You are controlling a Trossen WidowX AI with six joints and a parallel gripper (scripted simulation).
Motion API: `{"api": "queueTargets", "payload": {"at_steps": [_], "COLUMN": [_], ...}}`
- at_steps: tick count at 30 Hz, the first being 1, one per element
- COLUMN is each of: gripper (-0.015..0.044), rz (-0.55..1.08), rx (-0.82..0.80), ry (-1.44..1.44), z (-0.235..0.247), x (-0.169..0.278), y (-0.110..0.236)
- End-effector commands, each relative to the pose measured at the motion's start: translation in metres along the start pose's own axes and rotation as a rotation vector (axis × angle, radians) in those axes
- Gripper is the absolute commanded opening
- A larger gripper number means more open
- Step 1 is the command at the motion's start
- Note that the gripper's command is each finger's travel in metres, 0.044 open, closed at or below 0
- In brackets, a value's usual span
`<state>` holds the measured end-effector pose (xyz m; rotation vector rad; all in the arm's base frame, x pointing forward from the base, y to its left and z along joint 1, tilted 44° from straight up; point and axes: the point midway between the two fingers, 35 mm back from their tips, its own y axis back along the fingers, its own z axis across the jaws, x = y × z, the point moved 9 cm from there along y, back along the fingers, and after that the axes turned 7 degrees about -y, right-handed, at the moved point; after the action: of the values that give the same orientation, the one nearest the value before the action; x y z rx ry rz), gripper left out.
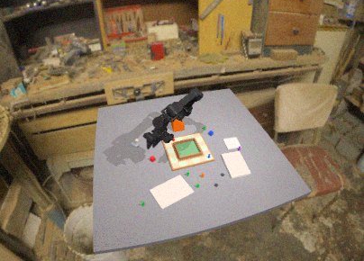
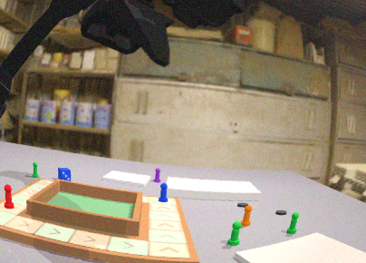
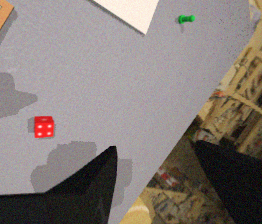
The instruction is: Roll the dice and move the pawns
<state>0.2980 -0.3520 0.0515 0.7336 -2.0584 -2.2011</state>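
Item: red die [image 3: 44, 126], resting on the surface, left of and just beyond the jaws. Jaws part-spread, pinching nothing.

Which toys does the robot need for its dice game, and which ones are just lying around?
Needed for the game:
- red die
- blue die
- tray
- red pawn
- blue pawn
- claw, open and holding nothing

Just lying around:
- green pawns
- orange pawn
- purple pawn
- white cards
- black discs
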Motion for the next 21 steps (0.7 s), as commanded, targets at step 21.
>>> {"api": "queueTargets", "payload": {"at_steps": [21], "gripper": [0.0275], "rz": [-0.074], "rx": [-0.596], "ry": [-0.28], "z": [0.074], "x": [0.066], "y": [-0.133]}}
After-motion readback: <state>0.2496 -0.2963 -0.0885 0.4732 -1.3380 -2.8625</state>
